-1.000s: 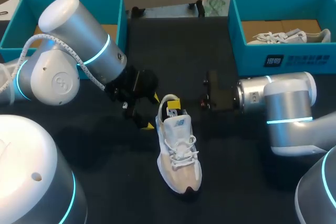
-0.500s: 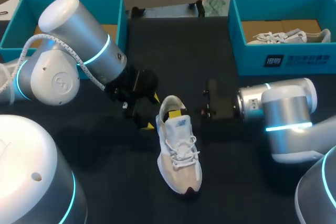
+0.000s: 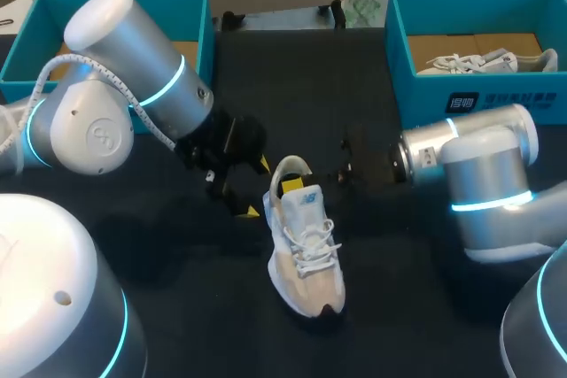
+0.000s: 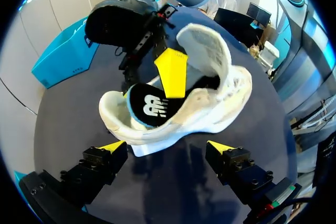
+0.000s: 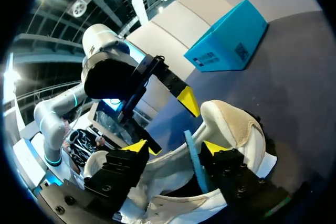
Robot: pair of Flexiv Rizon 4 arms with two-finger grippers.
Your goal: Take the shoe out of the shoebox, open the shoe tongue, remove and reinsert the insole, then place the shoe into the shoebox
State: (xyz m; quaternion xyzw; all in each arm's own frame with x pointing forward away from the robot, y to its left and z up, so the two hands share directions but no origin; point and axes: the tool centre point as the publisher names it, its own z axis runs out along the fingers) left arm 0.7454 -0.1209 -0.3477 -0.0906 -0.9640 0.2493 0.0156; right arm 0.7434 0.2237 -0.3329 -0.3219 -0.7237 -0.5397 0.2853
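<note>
— Place of the shoe [image 3: 306, 281] at this moment?

— Out of the box, flat on its sole near the middle of the dark table [image 3: 399, 325]. Well apart from the right shoebox [image 3: 478, 99] and the left shoebox [image 3: 22, 42]. Heel end between the two grippers, toe toward the robot's side.

— And the left gripper [image 4: 167, 148]?

— Spread wide, just beside the heel end, holding nothing. Seems not to touch the shoe, though hard to say for sure.

— The right gripper [image 5: 176, 146]?

— Spread too. One yellow finger [image 4: 170, 72] down inside the opening, above the dark insole [image 4: 149, 106]. In the right wrist view, a thin teal edge [image 5: 193, 163] between the fingers, close to one and clear of the other, so not pinched. Cannot tell whether insole rim or lining.

— Light to handle, probably?

— Most likely light, and soft on top. Mesh and padded collar likely to give under the fingers, so easy to crush or to let slip. Sole and heel cup judged stiffer; better to steady the shoe there, from both sides.

— And for the insole?

— Thin and floppy, by the look. Best to pinch it at the heel edge and draw up slowly with the shoe held down; otherwise a risk of lifting the whole shoe with it. Better also to mind the loose laces [image 3: 312, 245], easy to snag.
</note>
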